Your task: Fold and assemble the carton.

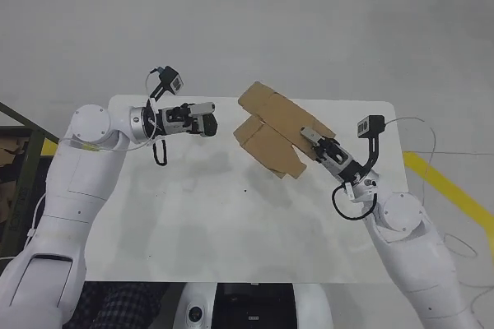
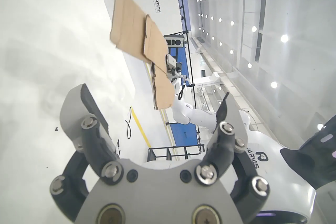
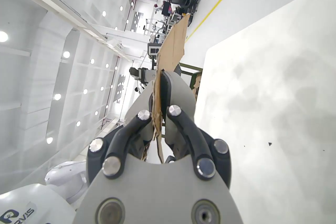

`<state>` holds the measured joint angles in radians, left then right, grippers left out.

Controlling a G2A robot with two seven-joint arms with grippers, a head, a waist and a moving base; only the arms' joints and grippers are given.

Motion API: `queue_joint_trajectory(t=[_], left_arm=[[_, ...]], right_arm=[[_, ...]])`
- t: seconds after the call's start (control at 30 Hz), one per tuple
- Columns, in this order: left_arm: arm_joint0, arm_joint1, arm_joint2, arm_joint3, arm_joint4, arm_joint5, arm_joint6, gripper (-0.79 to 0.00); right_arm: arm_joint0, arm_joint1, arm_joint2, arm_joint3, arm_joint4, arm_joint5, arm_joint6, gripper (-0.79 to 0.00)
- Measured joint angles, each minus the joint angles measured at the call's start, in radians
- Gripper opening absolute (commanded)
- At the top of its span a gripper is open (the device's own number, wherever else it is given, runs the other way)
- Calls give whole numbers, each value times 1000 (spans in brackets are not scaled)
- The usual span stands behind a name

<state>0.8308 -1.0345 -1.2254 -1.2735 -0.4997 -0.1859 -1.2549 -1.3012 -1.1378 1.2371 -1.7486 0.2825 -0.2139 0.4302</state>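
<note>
Brown flattened cardboard carton (image 1: 272,130) is what we see over the far side of the white rectangular table (image 1: 230,230), with one corner reaching past the table's far edge. It is made up of several flat panels joined at creases, and none of them has been folded up into walls.

The right claw (image 1: 313,138) is clamped on the carton's near right edge. From the right wrist we look along the sheet edge-on (image 3: 173,46): both fingers of that claw (image 3: 158,79) press against its two faces, and the corrugated edge runs back between them. The table (image 3: 262,78) lies off to one side of the board.

From the left wrist, the carton (image 2: 128,25) appears raised off the table (image 2: 39,25) and tilted, and we can make out the right claw (image 2: 172,64) pinching its far side.

The left claw (image 1: 212,120) sits over the far left part of the table, pointing toward the carton but apart from it. Its fingers are spread wide with nothing between them (image 2: 155,95).
</note>
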Motion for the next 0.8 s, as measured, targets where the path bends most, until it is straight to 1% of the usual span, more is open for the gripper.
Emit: queue_joint_trajectory(t=[0.23, 0.4, 0.53, 0.57, 0.6, 0.63, 0.7, 0.73, 0.77, 0.8], left_arm=[[-11, -23, 85, -9, -33, 33, 31, 0], [-30, -39, 134, -4, -60, 41, 40, 0], [-37, -50, 162, 5, -74, 36, 57, 0], [-37, -52, 167, 7, -80, 36, 60, -231], [-39, -55, 173, 10, -86, 36, 61, -406], [-40, -57, 177, 11, -88, 36, 61, -465], [-43, -59, 183, 16, -91, 34, 60, -656], [-43, -60, 185, 18, -92, 34, 60, -763], [-44, -61, 185, 21, -93, 35, 60, -785], [-45, -62, 186, 25, -93, 37, 63, -785]], right_arm=[[-9, -16, -45, -43, -93, 67, -169, -785], [-9, -29, -89, -47, -122, 78, -241, -785], [-4, -38, -114, -53, -141, 78, -275, -785], [-4, -40, -120, -55, -147, 78, -281, -785], [-3, -43, -126, -55, -153, 78, -290, -785], [-2, -44, -130, -55, -157, 78, -297, -785], [1, -48, -136, -53, -166, 79, -312, -785], [3, -50, -138, -53, -170, 80, -317, -785], [4, -52, -140, -53, -173, 81, -321, -785], [4, -53, -142, -54, -176, 82, -325, -785]])
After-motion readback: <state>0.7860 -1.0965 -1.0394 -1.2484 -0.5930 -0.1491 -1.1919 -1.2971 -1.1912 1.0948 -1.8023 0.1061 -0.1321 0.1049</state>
